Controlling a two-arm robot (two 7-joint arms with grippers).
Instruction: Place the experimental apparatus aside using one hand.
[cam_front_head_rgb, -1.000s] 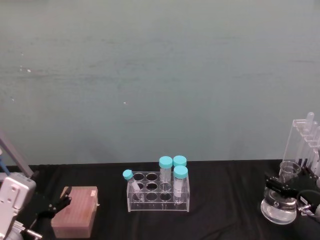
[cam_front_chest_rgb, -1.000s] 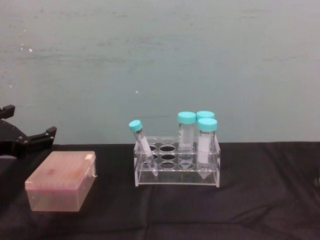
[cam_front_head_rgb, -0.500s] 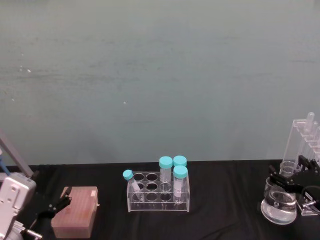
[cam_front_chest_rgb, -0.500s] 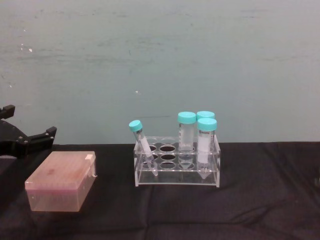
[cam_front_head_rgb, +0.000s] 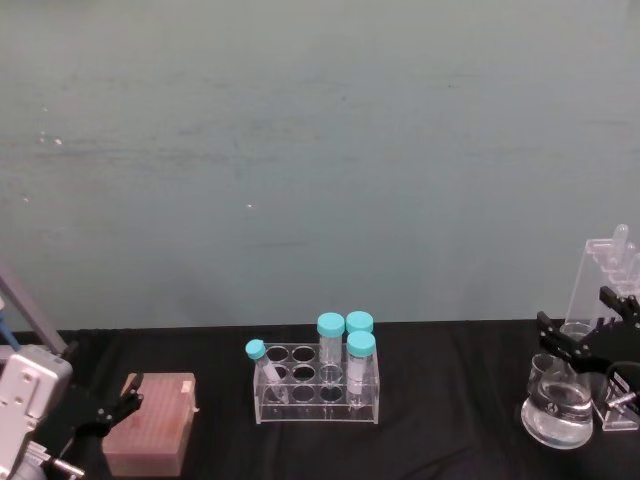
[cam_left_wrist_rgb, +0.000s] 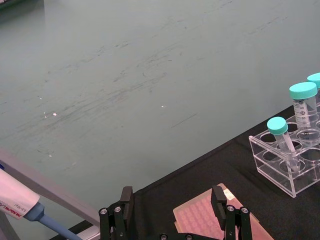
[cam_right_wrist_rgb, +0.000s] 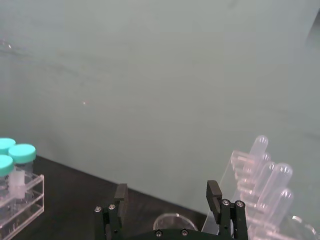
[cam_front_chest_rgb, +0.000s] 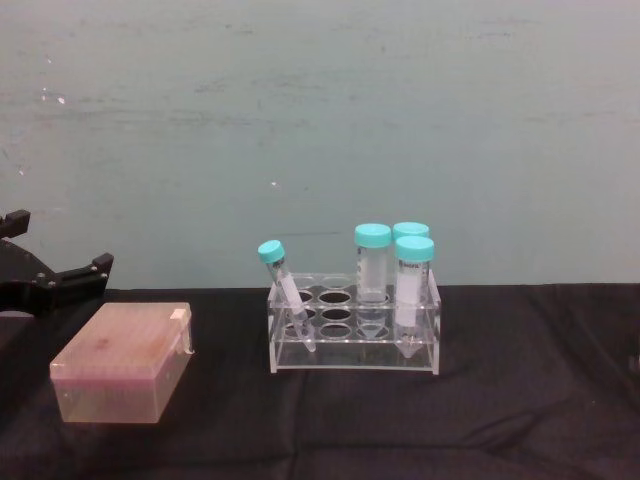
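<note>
Since releasing conical flask (cam_front_head_rgb: 558, 411), right claw (cam_front_head_rgb: 588, 341) open, raised

On the counter (cam_front_head_rgb: 450, 400), the tube rack (cam_front_head_rgb: 317, 385) sits centre, with the tip box (cam_front_head_rgb: 150, 438) at its 9 o'clock. The flask (cam_front_head_rgb: 557, 405) lies far toward 3 o'clock, the beaker (cam_front_head_rgb: 576, 333) and stand (cam_front_head_rgb: 607, 280) just behind it.

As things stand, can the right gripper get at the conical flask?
Probably yes. The right gripper hangs open just above and behind the conical flask, nothing between them; the tall acrylic stand sits close behind.
</note>
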